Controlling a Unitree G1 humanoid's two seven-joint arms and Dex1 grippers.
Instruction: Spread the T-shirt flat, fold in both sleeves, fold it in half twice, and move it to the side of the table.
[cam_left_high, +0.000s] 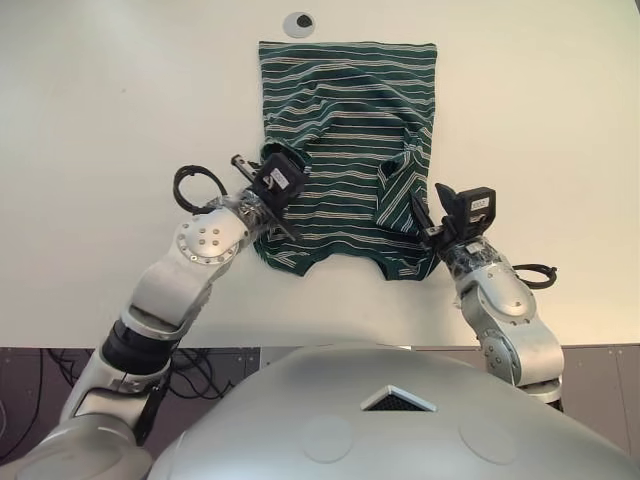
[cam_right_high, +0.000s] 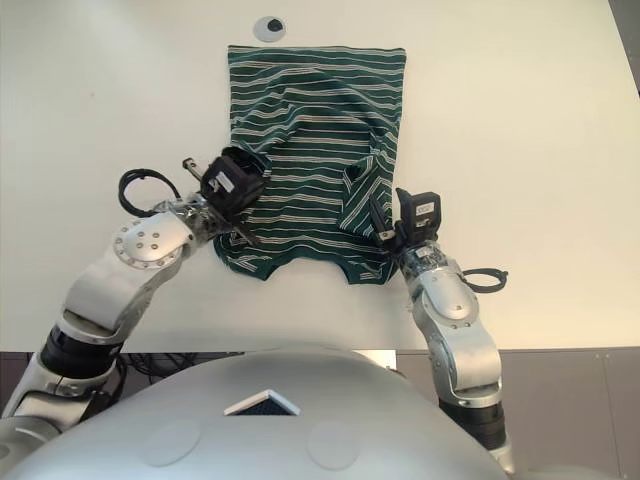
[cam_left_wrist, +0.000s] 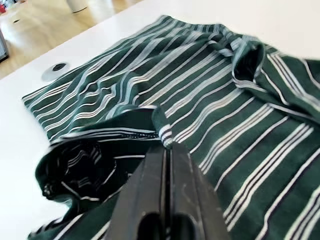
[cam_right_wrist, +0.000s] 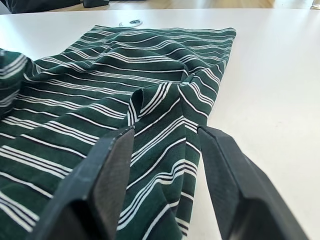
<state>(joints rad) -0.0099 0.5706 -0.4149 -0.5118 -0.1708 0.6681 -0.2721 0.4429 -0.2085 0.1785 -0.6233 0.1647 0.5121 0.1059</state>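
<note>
A dark green T-shirt (cam_left_high: 345, 110) with white stripes lies on the white table (cam_left_high: 110, 120), hem far from me and collar end near. Its left sleeve (cam_left_wrist: 100, 150) is lifted and curled over the body, and my left gripper (cam_left_wrist: 167, 146) is shut on a fold of that fabric; the same gripper (cam_left_high: 272, 182) sits at the shirt's left edge. The right sleeve (cam_left_high: 400, 185) lies folded inward on the body. My right gripper (cam_right_wrist: 165, 145) stands open just over the shirt's right shoulder area, fingers (cam_right_wrist: 107, 175) apart with striped cloth beneath them.
A round grey grommet (cam_left_high: 299, 24) sits in the table just beyond the hem. Bare tabletop stretches to the left (cam_left_high: 90, 200) and right (cam_left_high: 560, 130) of the shirt. The table's near edge (cam_left_high: 330, 343) runs close behind the collar.
</note>
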